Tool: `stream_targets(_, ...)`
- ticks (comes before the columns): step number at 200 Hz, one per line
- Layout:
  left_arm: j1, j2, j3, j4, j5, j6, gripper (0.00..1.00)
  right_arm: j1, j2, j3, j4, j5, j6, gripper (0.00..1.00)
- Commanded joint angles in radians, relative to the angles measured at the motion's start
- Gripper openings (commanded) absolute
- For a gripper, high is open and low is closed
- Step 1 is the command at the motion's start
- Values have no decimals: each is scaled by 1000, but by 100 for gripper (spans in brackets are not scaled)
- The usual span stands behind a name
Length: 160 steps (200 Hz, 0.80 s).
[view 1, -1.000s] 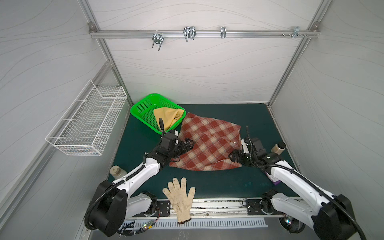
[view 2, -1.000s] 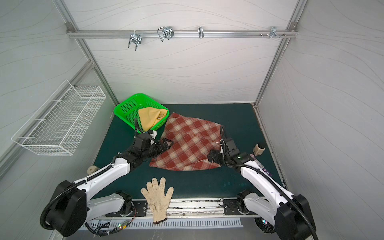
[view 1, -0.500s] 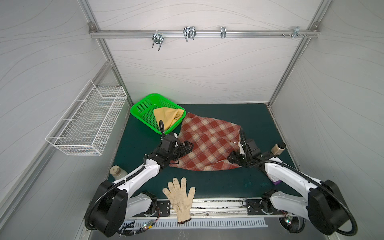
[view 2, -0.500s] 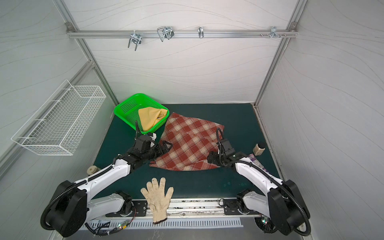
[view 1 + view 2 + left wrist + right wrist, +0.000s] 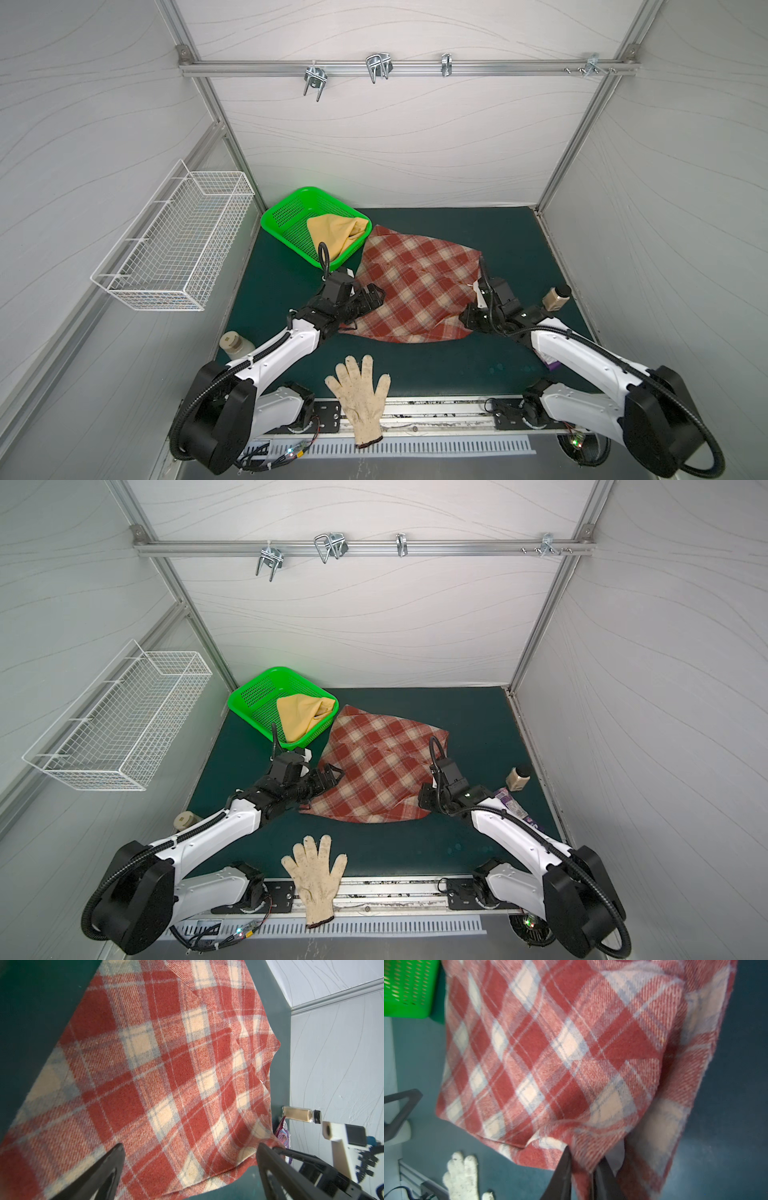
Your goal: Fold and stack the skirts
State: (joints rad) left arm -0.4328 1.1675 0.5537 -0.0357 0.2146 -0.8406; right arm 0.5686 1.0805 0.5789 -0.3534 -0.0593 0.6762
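The rust-red and cream plaid skirt (image 5: 419, 286) (image 5: 378, 766) lies spread on the green mat. In the right wrist view my right gripper (image 5: 583, 1163) is shut on the plaid skirt (image 5: 560, 1053), pinching the cloth at its near right corner (image 5: 467, 322). The cloth bunches up there. My left gripper (image 5: 370, 297) (image 5: 332, 775) hovers open over the skirt's near left edge. Its fingers (image 5: 116, 1159) stand wide apart above the plaid skirt (image 5: 166, 1064) with nothing between them. The mustard-yellow skirt (image 5: 336, 235) (image 5: 305, 715) lies crumpled in the green basket (image 5: 282, 208).
An off-white glove (image 5: 359, 395) lies at the mat's front edge. A small jar (image 5: 235, 345) stands at the left, and a spice bottle (image 5: 555, 297) and a purple packet (image 5: 513, 806) at the right. A white wire basket (image 5: 178, 245) hangs on the left wall.
My right gripper has gone from open to shut on the plaid skirt's near right corner after shifting slightly toward it. The left gripper has stayed open, nearly still.
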Motion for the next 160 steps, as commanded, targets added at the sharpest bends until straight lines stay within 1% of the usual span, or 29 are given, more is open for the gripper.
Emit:
stream_targets(1, -2, -5, 1, 8, -20, 11, 99, 10, -73, -17, -58, 18, 19, 10)
stream_targets(10, -3, -5, 0, 8, -19, 9, 99, 16, -102, -25, -74, 21, 20, 7)
stream_targets(18, -1, -7, -3, 9, -19, 8, 99, 21, -129, -32, -95, 29, 26, 2)
stream_targets(48, -3, -9, -22, 24, -27, 2, 99, 57, -245, -91, -142, 51, 60, 0)
stream_targets(61, -2, -4, -34, 36, -29, -7, 99, 73, -307, -131, -151, 53, 94, 0)
stream_targets(99, -2, 38, -38, 100, 1, -18, 99, 92, -455, -228, -185, 53, 145, 0)
stream_targets(129, -10, 115, 54, 139, 76, -15, 99, 94, -482, -241, -199, 39, 152, 0)
stream_targets(160, -48, 283, 265, 132, 131, 9, 99, 104, -492, -244, -196, 32, 157, 0)
